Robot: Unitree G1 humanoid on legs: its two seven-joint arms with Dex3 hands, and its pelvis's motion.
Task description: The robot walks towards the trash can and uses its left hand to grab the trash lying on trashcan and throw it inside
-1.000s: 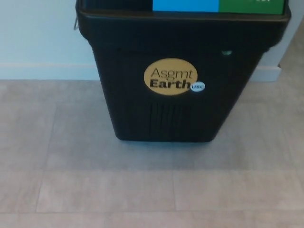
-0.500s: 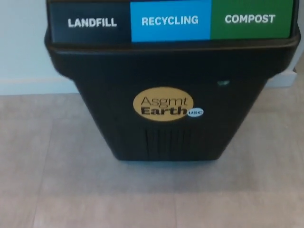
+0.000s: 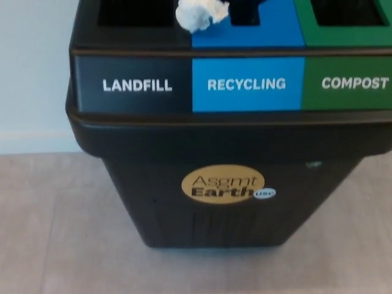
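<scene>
Neither of my hands shows from the head camera, so I cannot tell how they are set. Before me stands the black trash can [image 3: 184,202] with LANDFILL, RECYCLING and COMPOST labels. A crumpled white paper wad [image 3: 200,13] lies on its top, where the black landfill section meets the blue recycling section, just beside the recycling opening [image 3: 245,12].

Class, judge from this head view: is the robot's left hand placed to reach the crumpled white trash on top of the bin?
Probably not yet. Neither hand is in view. The crumpled white trash lies uncovered on the bin top, straddling the landfill and recycling sections, so nothing blocks it.
</scene>
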